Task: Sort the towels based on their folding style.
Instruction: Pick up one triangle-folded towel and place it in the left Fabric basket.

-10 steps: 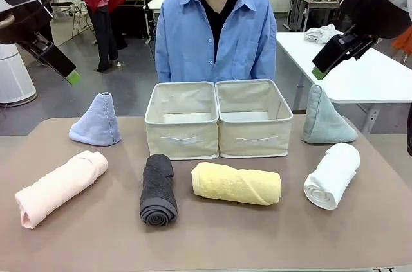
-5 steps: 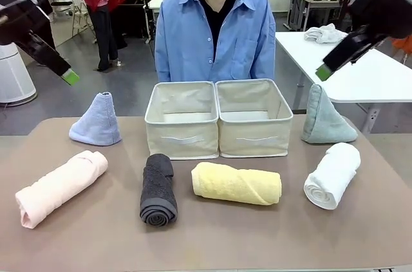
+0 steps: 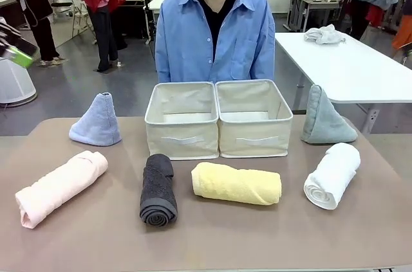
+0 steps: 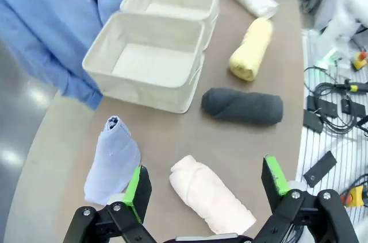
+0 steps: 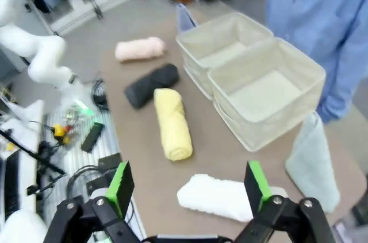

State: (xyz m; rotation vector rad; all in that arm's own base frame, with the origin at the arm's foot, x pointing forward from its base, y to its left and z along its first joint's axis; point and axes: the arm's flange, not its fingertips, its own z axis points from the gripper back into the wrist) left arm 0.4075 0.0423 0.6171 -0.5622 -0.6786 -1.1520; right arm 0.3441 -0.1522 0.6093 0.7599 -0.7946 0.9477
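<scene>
Four rolled towels lie in a row along the near side of the table: pink (image 3: 61,187), dark grey (image 3: 158,190), yellow (image 3: 236,183) and white (image 3: 332,174). A lavender-blue cone towel (image 3: 96,121) stands at the back left, and a grey-green cone towel (image 3: 325,117) at the back right. My left gripper (image 4: 207,191) hangs open high above the pink roll (image 4: 213,194) and the lavender cone (image 4: 112,159), holding nothing. My right gripper (image 5: 188,188) is open too, high over the white roll (image 5: 224,197), with the grey-green cone (image 5: 313,162) to one side.
Two beige fabric bins, left (image 3: 182,119) and right (image 3: 253,117), stand side by side at the table's middle back, both bare inside. A person in a blue shirt (image 3: 215,27) sits just behind them. Another white table (image 3: 347,69) stands at the back right.
Both arms have drawn up and outward. The left gripper has slid to the front view's left edge, and the right gripper has left that picture. The towels have not moved.
</scene>
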